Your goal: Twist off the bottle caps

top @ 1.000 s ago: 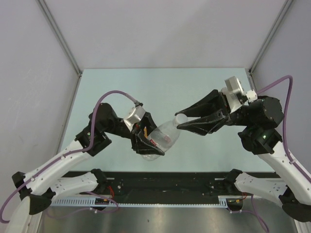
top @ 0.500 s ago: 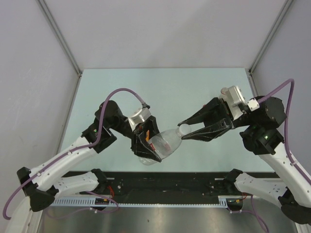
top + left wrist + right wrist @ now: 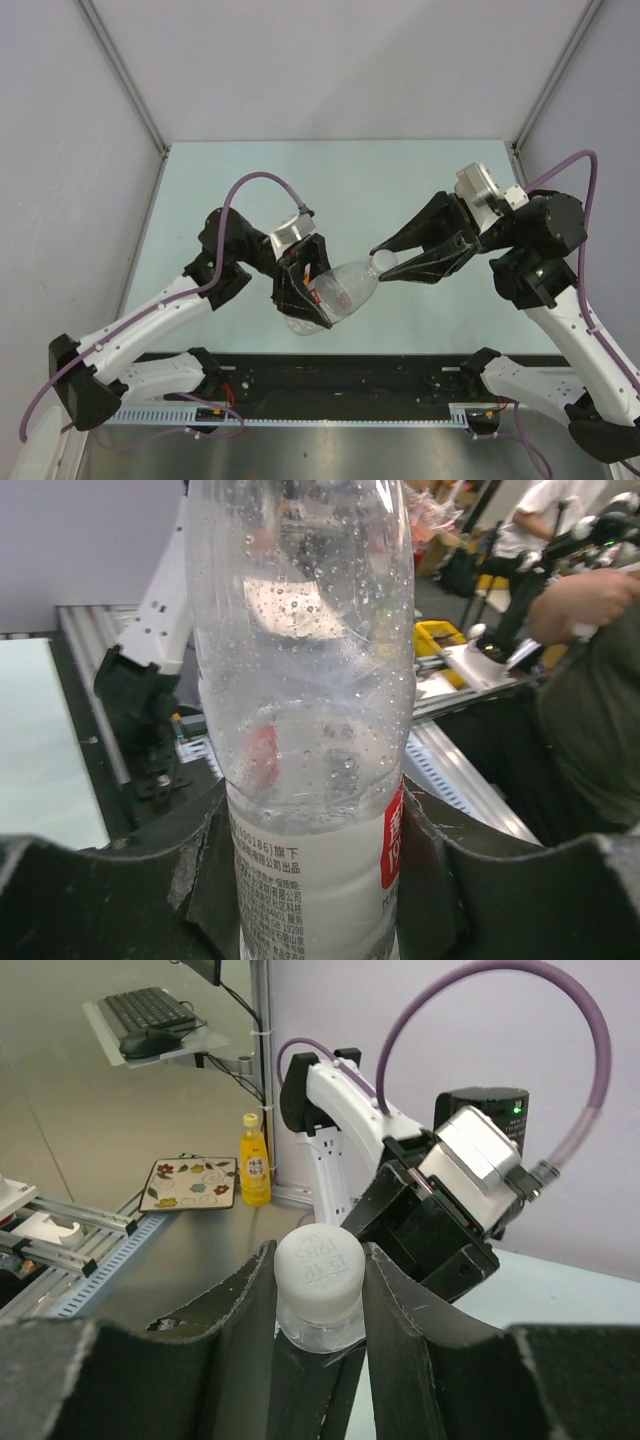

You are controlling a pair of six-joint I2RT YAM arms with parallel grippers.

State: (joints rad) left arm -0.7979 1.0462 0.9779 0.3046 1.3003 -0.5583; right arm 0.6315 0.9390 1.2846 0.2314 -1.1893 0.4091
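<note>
1. White cap [image 3: 384,262] [image 3: 319,1268]: we see it seated on the neck of the clear bottle [image 3: 340,290] [image 3: 310,730], with raised lettering on its top face in the right wrist view.
2. Right gripper [image 3: 381,263] [image 3: 320,1290]: its two dark fingers [image 3: 250,1310] stand one on each side of the cap, and both appear pressed against its rim, so we read it as clenched on the cap.
3. Left gripper [image 3: 305,290] [image 3: 320,880]: it grasps the bottle round the lower body, at the pale label [image 3: 300,890], with a finger on either side.
4. Bottle pose: in the top view we find it tilted, with its neck pointing toward the right arm and its base toward the left arm, over the near part of the table [image 3: 330,180].
5. Bottle surface: droplets cling to the inside of the clear wall, and the label carries printed text and a red patch.
6. Position between the arms: the bottle lies roughly midway between the two arms, each gripper taking one end.
</note>
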